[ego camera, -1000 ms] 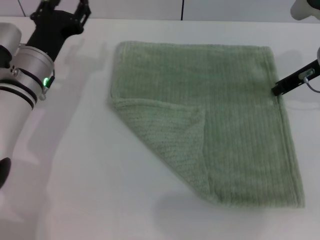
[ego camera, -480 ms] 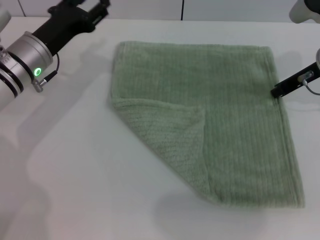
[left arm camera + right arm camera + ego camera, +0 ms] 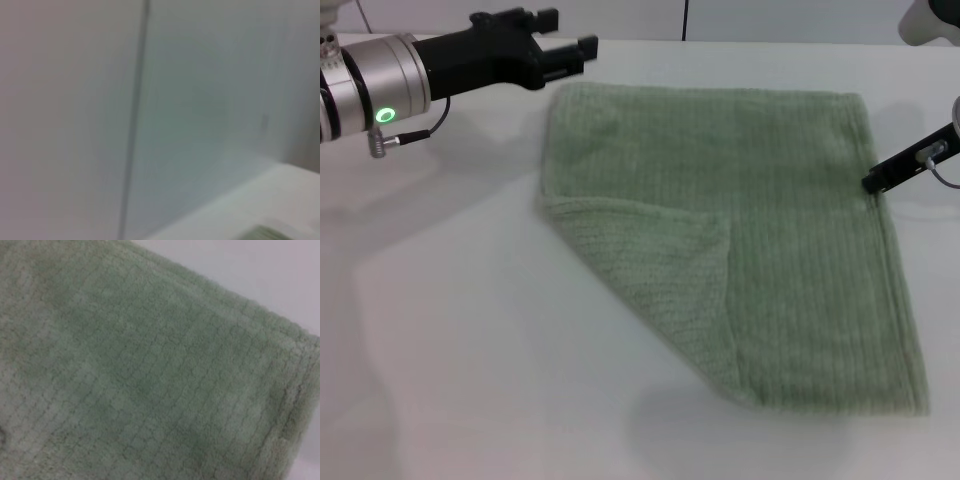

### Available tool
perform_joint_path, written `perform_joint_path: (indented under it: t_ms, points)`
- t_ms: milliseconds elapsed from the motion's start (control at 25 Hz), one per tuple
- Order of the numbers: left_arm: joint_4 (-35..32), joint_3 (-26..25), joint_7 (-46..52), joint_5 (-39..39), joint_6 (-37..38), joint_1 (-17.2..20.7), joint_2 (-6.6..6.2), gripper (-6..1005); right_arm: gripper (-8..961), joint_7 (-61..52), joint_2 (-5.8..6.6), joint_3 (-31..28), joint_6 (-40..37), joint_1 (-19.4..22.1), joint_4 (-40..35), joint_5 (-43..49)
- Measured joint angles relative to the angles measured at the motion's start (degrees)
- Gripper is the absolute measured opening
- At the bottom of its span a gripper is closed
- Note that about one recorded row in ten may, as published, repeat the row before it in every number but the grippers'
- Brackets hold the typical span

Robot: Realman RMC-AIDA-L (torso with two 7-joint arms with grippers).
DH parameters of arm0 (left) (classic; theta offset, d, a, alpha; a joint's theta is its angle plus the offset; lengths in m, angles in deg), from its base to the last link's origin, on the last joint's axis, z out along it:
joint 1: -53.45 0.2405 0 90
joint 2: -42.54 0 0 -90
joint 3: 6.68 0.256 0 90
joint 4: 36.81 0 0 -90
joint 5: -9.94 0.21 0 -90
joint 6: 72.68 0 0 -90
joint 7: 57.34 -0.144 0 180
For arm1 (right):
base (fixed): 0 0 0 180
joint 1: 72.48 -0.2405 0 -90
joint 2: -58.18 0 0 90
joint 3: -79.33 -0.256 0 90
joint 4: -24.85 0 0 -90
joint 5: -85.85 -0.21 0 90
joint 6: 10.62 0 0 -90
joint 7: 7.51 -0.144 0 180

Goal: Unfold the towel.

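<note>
The towel [image 3: 790,200] is a pale sage-green ribbed cloth lying flat on the white table [image 3: 470,330]. Its near-left corner is folded over on top as a triangular flap [image 3: 660,260]. My left gripper [image 3: 565,32] is open and empty. It hovers just past the towel's far-left corner and points right. My right gripper [image 3: 873,182] rests at the towel's right edge, about a third of the way down. The right wrist view is filled with the towel's ribbed surface [image 3: 140,370]. A sliver of the towel [image 3: 267,233] shows in the left wrist view.
The table's far edge meets a pale wall with a dark vertical seam [image 3: 686,18]. Bare white table lies left of and in front of the towel. A white part of the right arm [image 3: 930,20] sits at the far right.
My left arm has swung from the far-left side rightward along the back of the table, so its gripper now sits by the towel's far-left corner. The right gripper and towel have not moved.
</note>
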Motion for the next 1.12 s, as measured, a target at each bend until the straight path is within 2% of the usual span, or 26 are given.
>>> perform_joint_path:
  t_ms: [40,80,200,240,520,880,1120]
  points:
    - [0.00,0.00,0.00,0.00,0.00,0.00,0.00,679,-3,0.00,0.00,0.00,0.00,0.00,0.00,0.01]
    - [-7.46,9.99,9.82,2.07,1.66,1.69,-1.49,679,-3,0.00,0.00,0.00,0.01,0.00,0.00,0.01]
    - [-8.83,11.87,12.57,3.88,3.43,1.59,-2.07,678,-3,0.03,0.00,0.00,0.06,-0.02,-0.01,-0.07]
    - [-10.48,12.84,15.86,8.61,7.17,0.75,-2.33,678,-3,0.05,0.00,0.00,0.08,-0.02,-0.02,-0.12]
    - [-10.98,13.13,17.95,13.46,8.07,-0.66,-1.90,677,-3,0.07,-0.15,0.08,0.12,-0.68,-0.02,-0.15]
    - [-11.67,13.31,19.53,15.41,11.41,-0.98,-1.87,675,-2,0.64,-0.85,0.16,0.12,-0.90,0.22,-0.23]
    - [-13.46,13.36,21.74,18.13,14.27,-1.46,-1.75,672,-2,0.80,-0.88,0.04,0.85,-1.17,1.14,-0.07]
